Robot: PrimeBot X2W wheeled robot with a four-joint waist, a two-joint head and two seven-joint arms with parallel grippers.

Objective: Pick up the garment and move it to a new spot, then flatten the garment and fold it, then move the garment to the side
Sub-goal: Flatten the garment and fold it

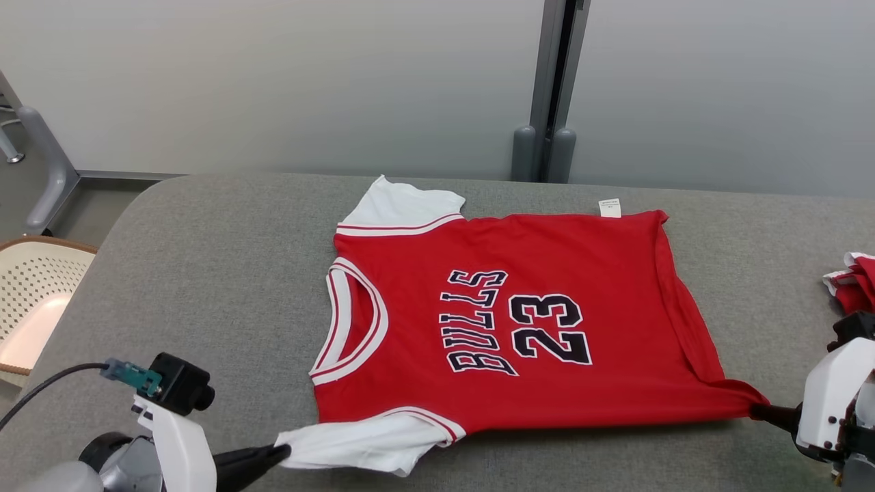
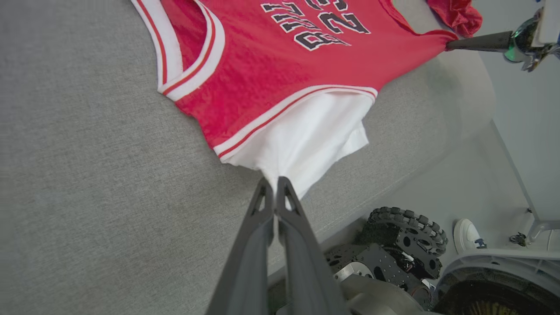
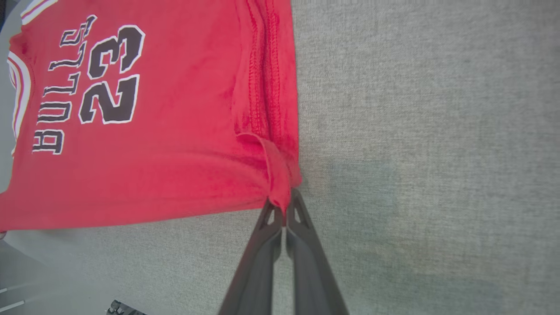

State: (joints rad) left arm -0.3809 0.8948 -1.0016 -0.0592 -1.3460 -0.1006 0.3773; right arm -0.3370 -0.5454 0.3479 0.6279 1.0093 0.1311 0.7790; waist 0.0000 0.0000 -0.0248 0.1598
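At the left edge of the head view, a pale perforated basket point(image 1: 34, 287) is cut off by the frame. The left gripper point(image 1: 286, 451), its arm partly out of frame, is pinched tight on the tip of the white sleeve point(image 1: 362, 444) of the red jersey point(image 1: 547, 321). The cloth caught between its fingers is visible at the tips. From those fingertips the jersey spreads away to the right and beyond them, flat on the grey padded table point(image 1: 205, 273), neck hole nearest this gripper. The print on the small white label point(image 1: 609, 207) at the far edge is too small to read. The right gripper point(image 1: 757, 411) is clamped on the jersey's near hem corner, and the garment stretches leftward from its tips. Past it, a red-and-white cloth point(image 1: 853, 287) is cut off at the frame's right edge.
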